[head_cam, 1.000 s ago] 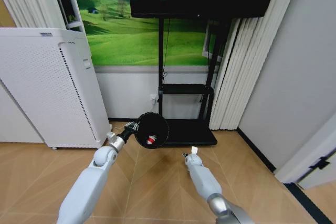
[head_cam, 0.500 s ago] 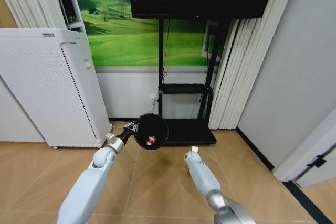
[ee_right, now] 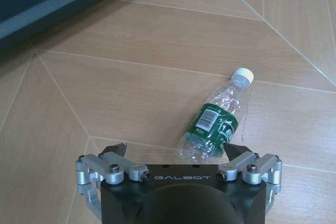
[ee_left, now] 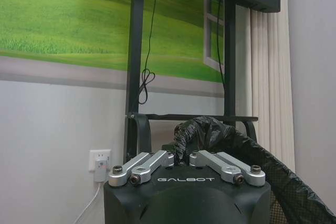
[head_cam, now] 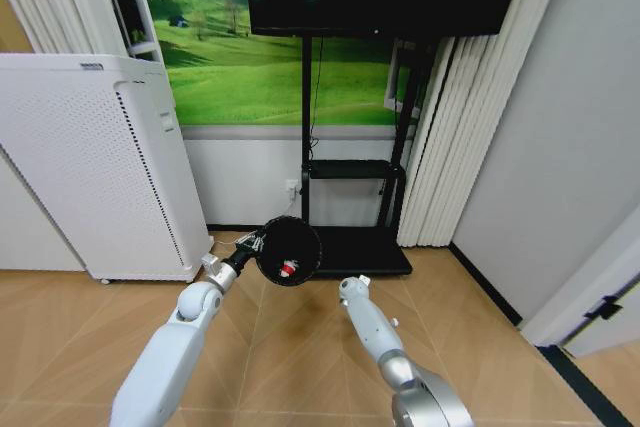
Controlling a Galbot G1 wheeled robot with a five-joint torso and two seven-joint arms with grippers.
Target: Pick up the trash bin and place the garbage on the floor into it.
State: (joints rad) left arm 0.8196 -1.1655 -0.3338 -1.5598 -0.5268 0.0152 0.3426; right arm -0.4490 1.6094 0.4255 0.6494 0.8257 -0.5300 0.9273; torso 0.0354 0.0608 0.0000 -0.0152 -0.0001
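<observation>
My left gripper (ee_left: 181, 158) is shut on the rim of the black trash bin (head_cam: 288, 250), which it holds off the floor, tilted with its mouth facing me. A red-and-white wrapper (head_cam: 288, 267) lies inside the bin. The bin's black liner (ee_left: 207, 131) bunches up just past the fingers. Low over the wooden floor, my right gripper (ee_right: 177, 149) is open. A clear bottle with a green label and white cap (ee_right: 218, 121) lies on its side there, its base between the fingertips. My right arm (head_cam: 375, 332) reaches down to the right of the bin.
A white perforated appliance (head_cam: 100, 167) stands at the left. The black TV stand's base (head_cam: 360, 252) lies just behind the bin, and its edge (ee_right: 52, 3) is near the bottle. Curtains (head_cam: 440, 147) and a grey wall close the right side. A wall socket (ee_left: 100, 159) is behind the bin.
My right arm has swung its wrist to the left and lower, closer to the bin. The left arm and the bin have stayed still.
</observation>
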